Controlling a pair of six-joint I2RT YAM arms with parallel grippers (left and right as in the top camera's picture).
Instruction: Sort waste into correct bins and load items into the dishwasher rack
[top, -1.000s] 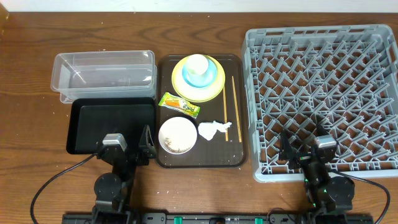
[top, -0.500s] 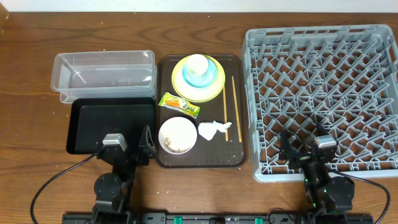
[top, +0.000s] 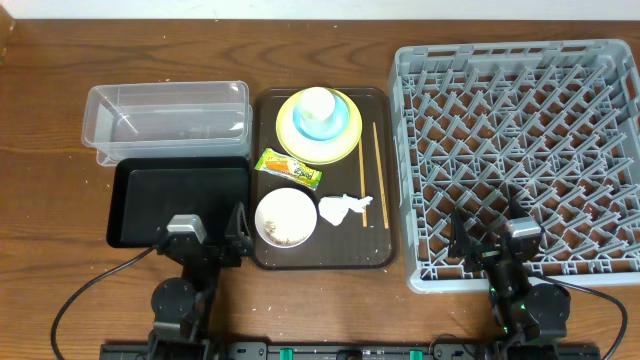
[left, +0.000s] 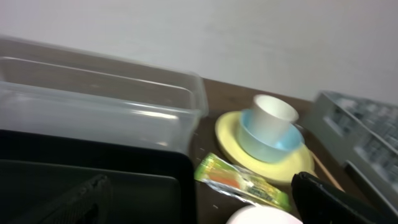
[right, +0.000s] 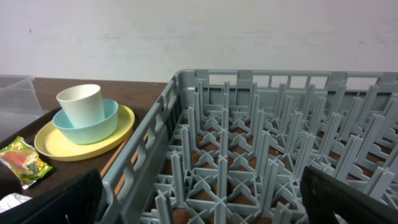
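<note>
A flat brown serving tray (top: 340, 252) is seen mid-counter (top: 40, 200); at its far end a round yellow plate (top: 343, 148) carries a light blue bowl (top: 341, 122), in which a small white cup (top: 317, 102) stands upright; a green-and-yellow snack wrapper (top: 288, 168) lies at the tray's middle; a white-pinkish bowl (top: 285, 215) is set at its near end, a crumpled white tissue (top: 343, 209) just beside; thin wooden chopsticks (top: 377, 175) lie along its right edge. Left of the tray are placed a clear rectangular plastic tub (top: 170, 125) and a shallow black rectangular tray (top: 180, 195); to its right, a large grey pegged dishwasher rack (top: 520, 120). The left gripper (top: 192, 242) is held at the tray's near-left corner, the right gripper (top: 518, 245) to its near right; both jaws are spread wide, nothing pinched.
</note>
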